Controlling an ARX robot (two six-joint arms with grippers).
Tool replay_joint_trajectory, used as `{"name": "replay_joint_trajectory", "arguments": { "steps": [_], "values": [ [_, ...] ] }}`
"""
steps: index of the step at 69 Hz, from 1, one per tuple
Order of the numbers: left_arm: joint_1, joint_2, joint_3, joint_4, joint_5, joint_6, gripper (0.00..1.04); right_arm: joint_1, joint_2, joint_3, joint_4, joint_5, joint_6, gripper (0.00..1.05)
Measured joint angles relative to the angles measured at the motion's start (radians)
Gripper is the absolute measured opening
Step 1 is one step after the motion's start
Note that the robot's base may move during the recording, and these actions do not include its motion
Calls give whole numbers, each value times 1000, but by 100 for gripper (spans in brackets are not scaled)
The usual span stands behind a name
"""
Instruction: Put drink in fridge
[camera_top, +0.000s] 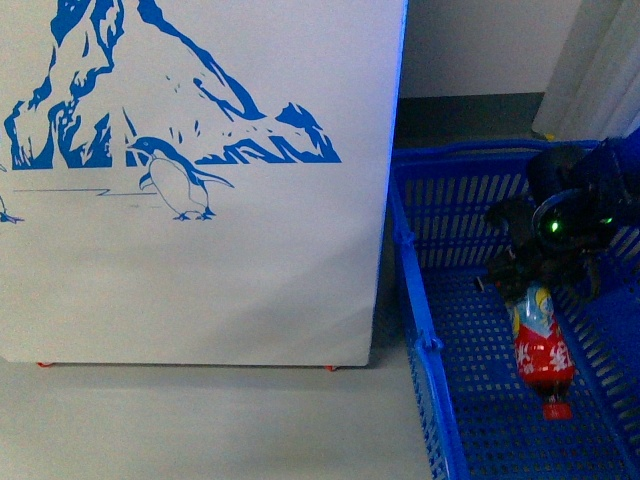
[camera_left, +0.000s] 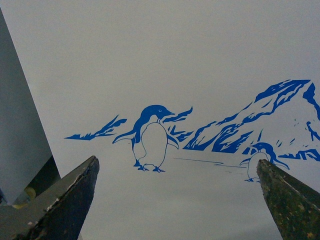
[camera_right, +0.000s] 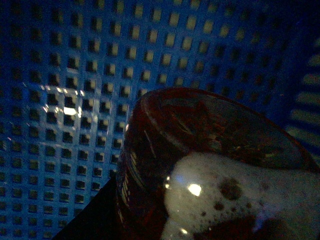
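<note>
Right gripper (camera_top: 535, 285) is closed on the drink (camera_top: 543, 345) at its bottom end, inside the blue basket (camera_top: 420, 300)

The bottle is tilted, with its red cap (camera_top: 556, 408) pointing away from the gripper, and foam shows at its base in the right wrist view. The basket stands just beside the fridge (camera_top: 200, 280), on its right side. The left gripper (camera_left: 176, 162) has its fingers (camera_left: 75, 195) wide apart and holds nothing, facing the penguin print (camera_left: 152, 137) on the fridge wall
</note>
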Motion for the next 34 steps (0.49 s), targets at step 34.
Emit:
{"name": "replay_joint_trajectory", "arguments": {
  "steps": [34],
  "values": [
    [0,0,0,0,0,0,97,15,-521,-401,351,57,-30,47]
  ]
}}
